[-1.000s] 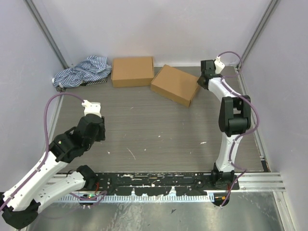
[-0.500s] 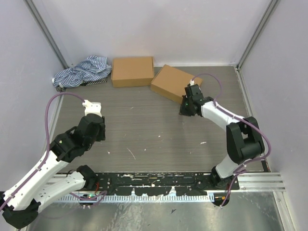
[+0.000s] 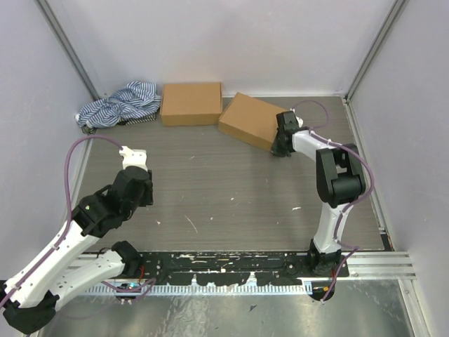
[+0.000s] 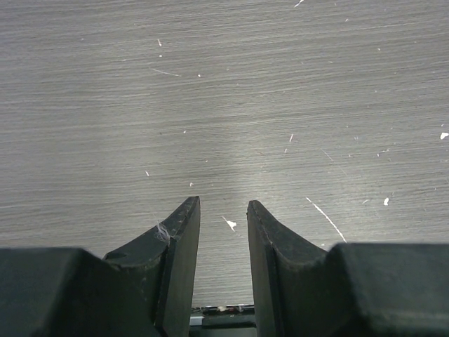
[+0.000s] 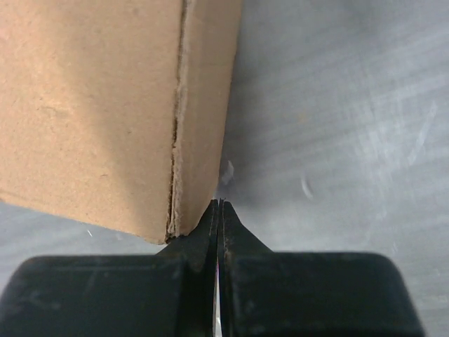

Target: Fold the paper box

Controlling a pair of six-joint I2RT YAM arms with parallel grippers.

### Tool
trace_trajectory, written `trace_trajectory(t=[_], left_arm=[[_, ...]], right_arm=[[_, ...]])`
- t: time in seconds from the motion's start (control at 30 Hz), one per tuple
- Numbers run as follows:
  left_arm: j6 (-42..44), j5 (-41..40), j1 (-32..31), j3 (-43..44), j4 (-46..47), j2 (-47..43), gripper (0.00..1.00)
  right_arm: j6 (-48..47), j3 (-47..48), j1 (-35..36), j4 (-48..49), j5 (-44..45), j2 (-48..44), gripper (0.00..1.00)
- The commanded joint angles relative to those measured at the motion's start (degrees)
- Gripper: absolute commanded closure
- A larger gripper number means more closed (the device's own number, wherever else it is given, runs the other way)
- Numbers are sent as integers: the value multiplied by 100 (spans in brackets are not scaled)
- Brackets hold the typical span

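Observation:
Two closed brown paper boxes lie at the back of the table: one square-on [image 3: 191,104] and one turned at an angle [image 3: 247,119] to its right. My right gripper [image 3: 280,145] is shut with nothing in it. Its tips [image 5: 220,203] rest against the near right corner of the angled box [image 5: 105,105], low by the table. Far from both boxes, on the left, my left gripper [image 4: 223,210] hangs open and empty over bare table.
A crumpled blue-striped cloth [image 3: 119,104] lies in the back left corner beside the square-on box. Walls close in the left, back and right sides. A black rail [image 3: 231,263] runs along the near edge between the arm bases.
My right arm swung from the back right corner out in front of the angled box, then back to its right corner. Both boxes shifted slightly left. The left arm stayed still.

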Motion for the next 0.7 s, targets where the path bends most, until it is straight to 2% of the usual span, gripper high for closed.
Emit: trace_trajectory(t=[0.0,0.13,0.27,0.37,0.47,0.57,0.67], left_arm=[[-40,-123,12,-71,-10,-91,60],[-79,-138,14,-64,-23,-104,60],[-94,-149,12,-72,-35,-95,59],[-102,-155,12,-65,-39,-71,59],[-110,-171,14,-57,-41,-60,59],[-127,-205,14,-49,-65,-51,58],[-150,-242,28,-52,-71,-64,58]], right_arm=[[133,942,-103,110,416,504,99],[576,1539,-399,-92,635,856,99],[677,2055,-630,130,765,1117,99],[409,2372,-739,992,-346,1421,99],[336,2771,-809,1302,-1342,1728,99],[440,2604,-781,1087,-1384,1506,99],[508,1719,-658,856,-668,615,99]])
